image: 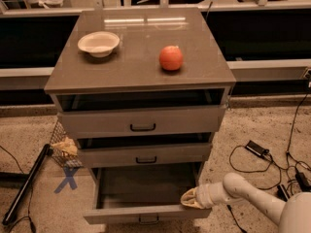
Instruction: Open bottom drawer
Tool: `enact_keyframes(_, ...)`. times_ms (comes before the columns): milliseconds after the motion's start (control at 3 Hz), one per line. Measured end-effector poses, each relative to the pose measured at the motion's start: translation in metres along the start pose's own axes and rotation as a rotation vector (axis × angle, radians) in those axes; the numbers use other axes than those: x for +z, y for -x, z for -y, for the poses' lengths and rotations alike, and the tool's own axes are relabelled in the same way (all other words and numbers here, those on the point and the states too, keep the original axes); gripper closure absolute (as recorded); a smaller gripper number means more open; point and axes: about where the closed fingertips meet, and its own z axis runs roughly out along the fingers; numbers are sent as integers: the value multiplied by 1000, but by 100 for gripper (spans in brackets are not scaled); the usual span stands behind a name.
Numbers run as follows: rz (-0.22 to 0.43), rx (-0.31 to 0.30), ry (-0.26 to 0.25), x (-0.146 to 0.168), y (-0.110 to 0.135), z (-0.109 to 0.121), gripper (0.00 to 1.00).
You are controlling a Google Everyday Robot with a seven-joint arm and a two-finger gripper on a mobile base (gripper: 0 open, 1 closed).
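Sitting at the right end of the bottom drawer's (141, 188) front edge: my gripper (190, 198), arm coming in from the right. Spread or pressed together, cannot tell. Drawer stands well out from the cabinet (141, 67), lowest of three, grey interior showing.

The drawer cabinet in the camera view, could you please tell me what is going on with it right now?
The robot's single arm reaches in from the lower right, and its gripper sits at the right front corner of the bottom drawer. That drawer is pulled well out, showing its plain grey inside, much farther than the middle drawer and top drawer above it. A white bowl and an orange fruit rest on the cabinet top.
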Motion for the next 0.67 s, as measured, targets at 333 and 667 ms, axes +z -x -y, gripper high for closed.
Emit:
enact_keyframes(333, 1, 13, -9, 12, -1, 4, 98)
enact_keyframes(667, -17, 30, -30, 32, 1, 11, 100)
